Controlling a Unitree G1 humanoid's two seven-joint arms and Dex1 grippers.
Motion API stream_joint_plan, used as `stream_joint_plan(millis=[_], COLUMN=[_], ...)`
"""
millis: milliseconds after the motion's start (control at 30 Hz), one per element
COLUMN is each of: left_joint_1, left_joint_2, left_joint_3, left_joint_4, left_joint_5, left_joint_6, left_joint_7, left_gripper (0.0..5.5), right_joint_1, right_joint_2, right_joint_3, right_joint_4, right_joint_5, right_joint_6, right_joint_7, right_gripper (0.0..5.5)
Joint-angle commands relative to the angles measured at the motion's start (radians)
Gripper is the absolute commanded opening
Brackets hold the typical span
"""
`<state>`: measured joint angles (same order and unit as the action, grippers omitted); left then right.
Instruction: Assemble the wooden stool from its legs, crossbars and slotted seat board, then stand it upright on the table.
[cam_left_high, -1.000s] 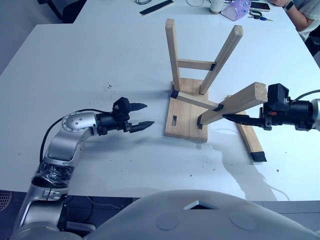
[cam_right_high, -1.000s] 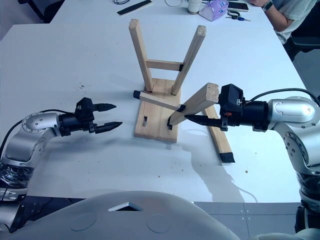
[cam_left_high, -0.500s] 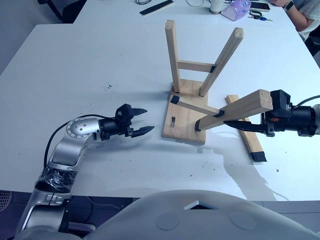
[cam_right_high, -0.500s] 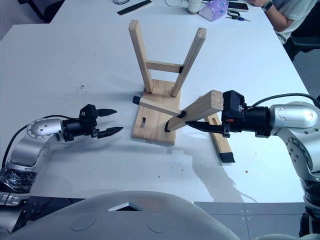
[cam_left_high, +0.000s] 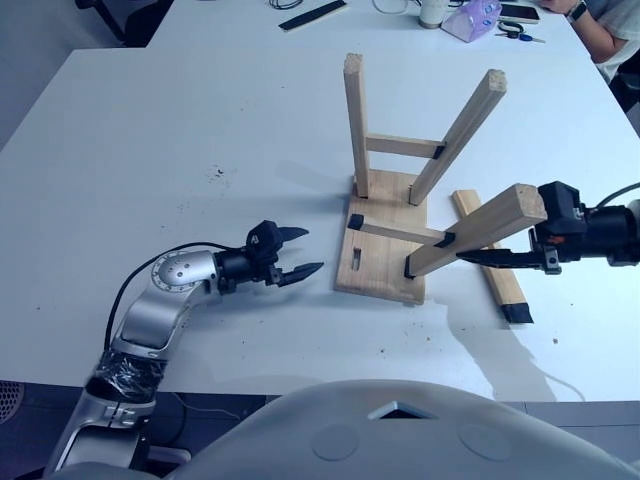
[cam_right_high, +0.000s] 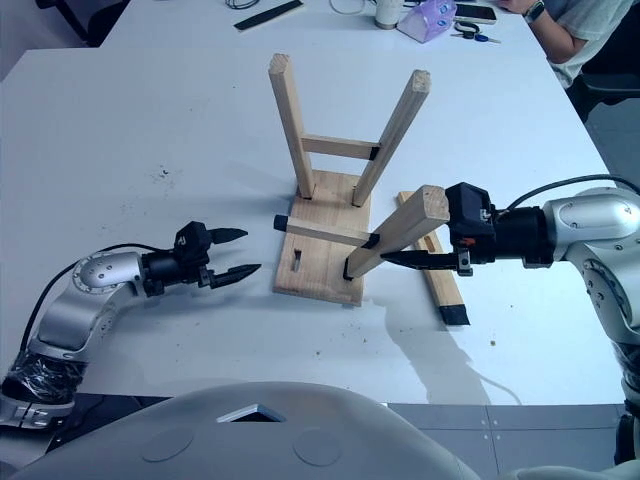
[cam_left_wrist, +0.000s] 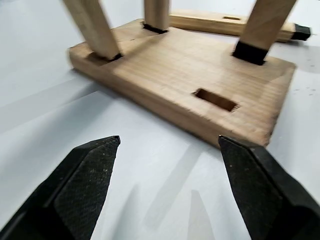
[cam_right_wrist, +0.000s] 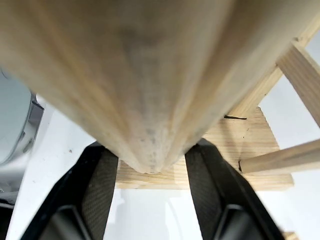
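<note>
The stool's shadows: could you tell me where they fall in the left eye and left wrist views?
Left eye view: the upright legs cast faint shadows leftward across the table; a greyer patch lies below the held leg. Left wrist view: soft streaks run from the seat board's near edge.

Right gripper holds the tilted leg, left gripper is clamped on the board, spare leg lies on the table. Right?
No: the left gripper is open, short of the board, per the left wrist view. The right gripper does hold the tilted leg, and the spare leg lies on the table.
</note>
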<state>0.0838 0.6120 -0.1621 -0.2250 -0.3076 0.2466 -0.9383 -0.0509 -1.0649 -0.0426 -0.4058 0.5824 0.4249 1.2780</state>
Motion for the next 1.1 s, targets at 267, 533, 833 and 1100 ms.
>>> stream_joint_plan(millis=[267, 533, 833, 1100], left_joint_1=[-0.007, -0.009, 0.007, 0.062], left_joint_2=[-0.015, -0.019, -0.028, -0.028], left_joint_3=[-0.055, -0.075, -0.083, -0.045], left_joint_4=[-0.001, 0.008, 0.023, -0.001], left_joint_5=[0.034, 0.052, 0.077, 0.067], left_joint_6=[0.0, -0.009, -0.029, -0.036], left_joint_7=[-0.005, -0.005, 0.017, 0.07], left_gripper=[3.66, 3.66, 3.66, 3.66], right_joint_1=[-0.087, -0.155, -0.002, 0.31], right_joint_2=[0.034, 0.093, -0.015, 0.034], right_joint_3=[0.231, 0.171, 0.044, -0.21], right_joint_4=[0.111, 0.103, 0.038, -0.021], right_joint_5=[-0.176, -0.089, -0.166, -0.177], right_joint_6=[-0.057, -0.027, -0.074, -0.023], right_joint_7=[0.016, -0.067, -0.057, -0.167], right_gripper=[2.01, 2.43, 3.01, 3.2])
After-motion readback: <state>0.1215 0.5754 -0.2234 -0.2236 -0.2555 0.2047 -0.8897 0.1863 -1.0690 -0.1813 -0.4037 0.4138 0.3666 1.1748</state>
